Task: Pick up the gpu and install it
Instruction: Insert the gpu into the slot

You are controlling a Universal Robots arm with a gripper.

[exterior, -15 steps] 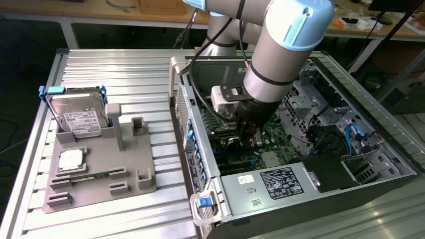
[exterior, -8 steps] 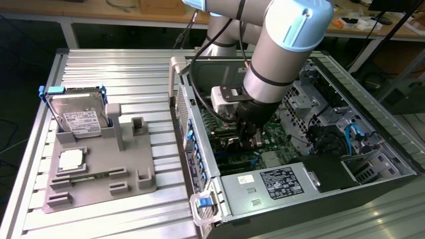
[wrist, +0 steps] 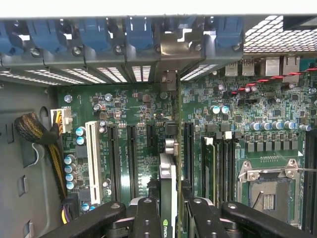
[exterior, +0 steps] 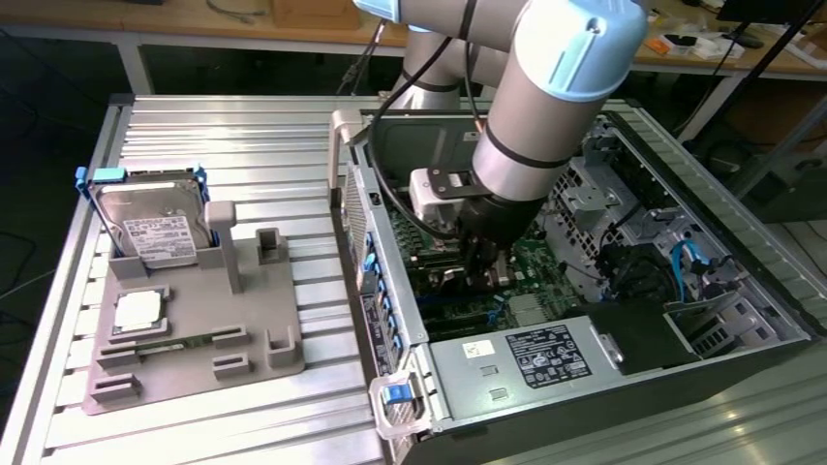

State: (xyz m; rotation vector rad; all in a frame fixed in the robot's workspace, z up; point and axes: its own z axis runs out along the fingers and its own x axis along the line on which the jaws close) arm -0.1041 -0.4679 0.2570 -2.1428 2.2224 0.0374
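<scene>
- I am gripping the gpu (wrist: 168, 183) edge-on, with my end effector (wrist: 171, 220) closed on it and a finger (wrist: 148, 218) pressing on each flat face.
- On the exterior view's clock face, my end effector (exterior: 481, 263) is reaching down inside the open computer case (exterior: 762, 320), which is lying at three o'clock from the grey holder (exterior: 194, 334) on the bench (exterior: 220, 136).
- The card is hanging just above the motherboard (wrist: 133, 106), running parallel to the long black slots (wrist: 188, 148). I cannot tell whether its lower edge is touching one.
- Its grey bracket end (wrist: 169, 79) is pointing toward the case's rear wall, beneath the blue clips (wrist: 138, 29).
- I am judging the card to be light, thin and stiff, but fragile: its faces are carrying small components, and the board would likely flex or crack under side load.
- Holding it across the flat faces near the upper edge seems right to me, since a tilted grip could jam the connector.
- The hard drive (exterior: 155, 228) and the silver chip (exterior: 138, 312) are sitting on the holder, at nine o'clock from the case.
</scene>
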